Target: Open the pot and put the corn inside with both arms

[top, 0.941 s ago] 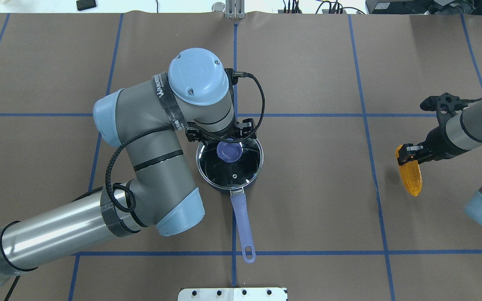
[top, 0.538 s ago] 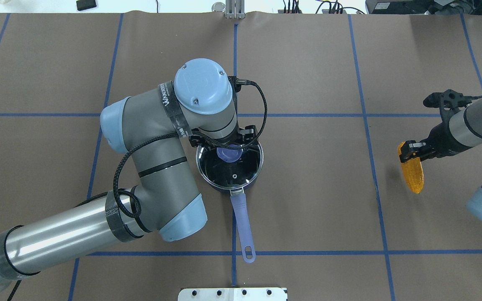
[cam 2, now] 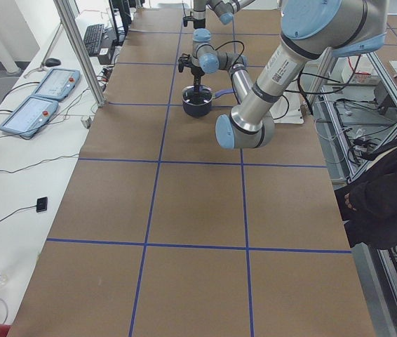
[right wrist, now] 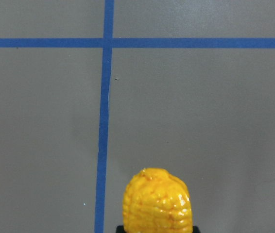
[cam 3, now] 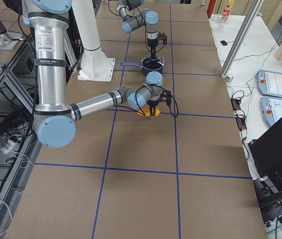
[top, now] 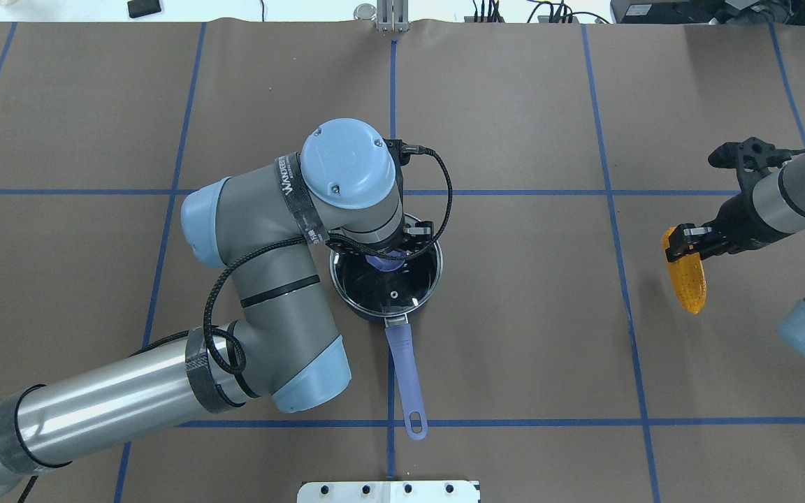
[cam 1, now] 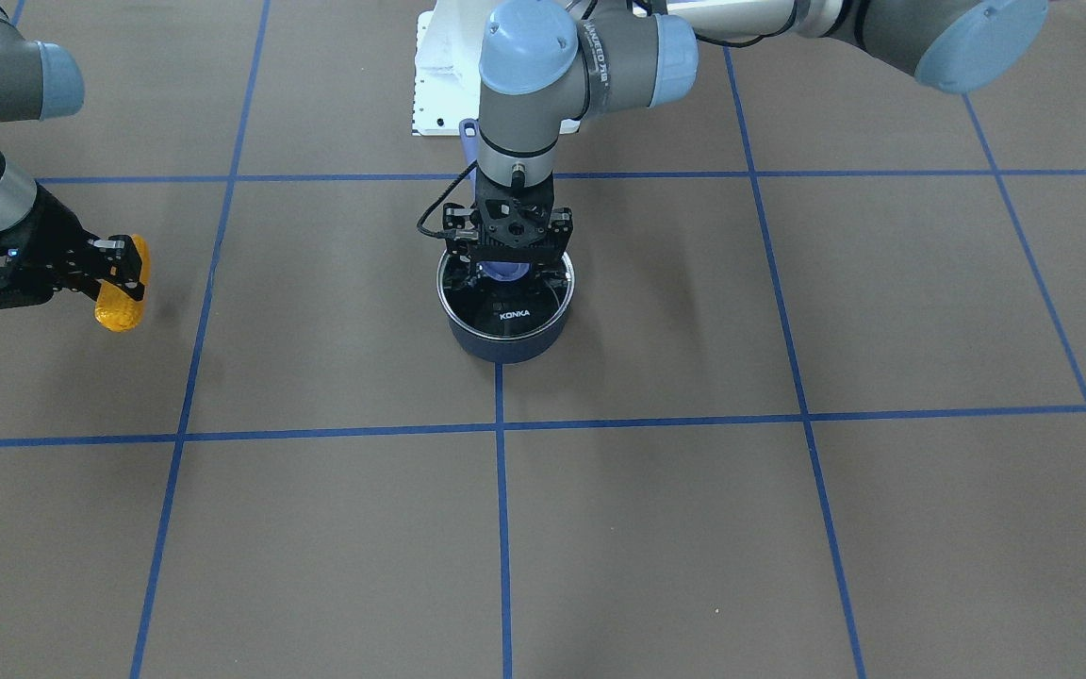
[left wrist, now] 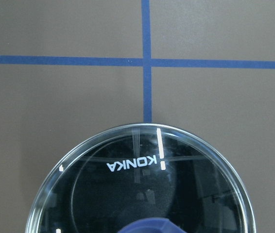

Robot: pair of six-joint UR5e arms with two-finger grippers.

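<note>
The dark navy pot (top: 430, 297) stands mid-table with its periwinkle handle (top: 404, 370) pointing toward the robot. Its glass lid (top: 374, 290) is on, and it also shows in the left wrist view (left wrist: 142, 194). My left gripper (cam 1: 507, 266) hangs straight down over the lid, open, with a finger on either side of the blue knob (top: 383, 263). My right gripper (top: 682, 241) is shut on one end of the orange-yellow corn (top: 687, 283). It holds the cob well above the table at the far right. The corn also shows in the front view (cam 1: 117, 300) and the right wrist view (right wrist: 157, 201).
The white base block (top: 388, 491) is at the near table edge behind the pot handle. Blue tape lines grid the brown mat. A black bag or cloth lies beside the table, and control pendants (cam 2: 37, 112) lie on a side bench.
My left wrist has moved toward the pot's centre, and now hides most of the knob. My right gripper has shifted a little farther away with the corn.
</note>
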